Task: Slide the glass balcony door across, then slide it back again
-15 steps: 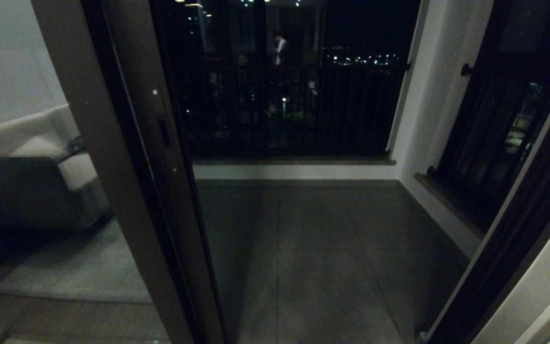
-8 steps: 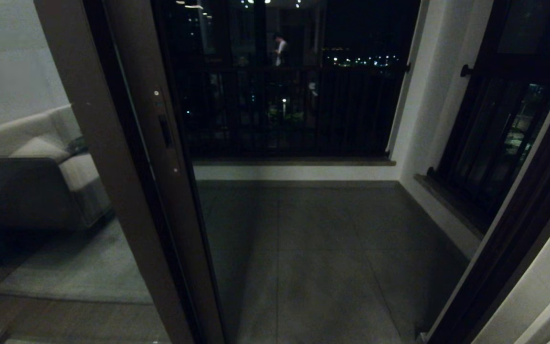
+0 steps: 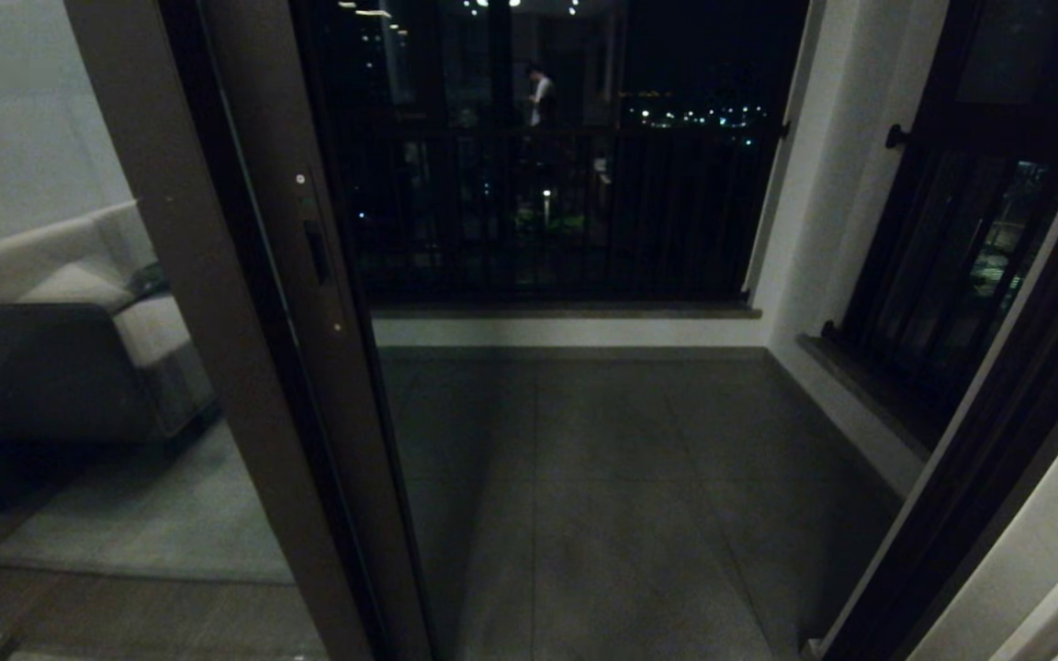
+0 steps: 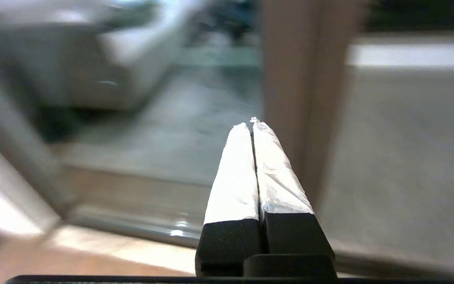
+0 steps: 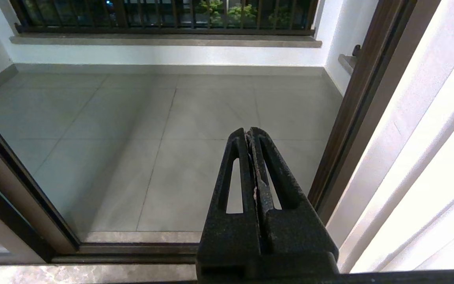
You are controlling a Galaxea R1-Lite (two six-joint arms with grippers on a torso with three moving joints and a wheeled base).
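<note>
Left gripper fingers pressed together, empty; right gripper likewise, seemingly parked.

The left end effector wore two long tapering fingers, wrapped in crinkled silver-white tape down to matte black blocks at their roots. A rounded black mount sat beneath them, with a thin black bar running along the camera's edge. The right end effector was all black, grainy and rough, each finger cut through by a long narrow slot. Pale scuffs and flakes ran down the seam between its fingers, and they broadened into a chunky black base.
</note>
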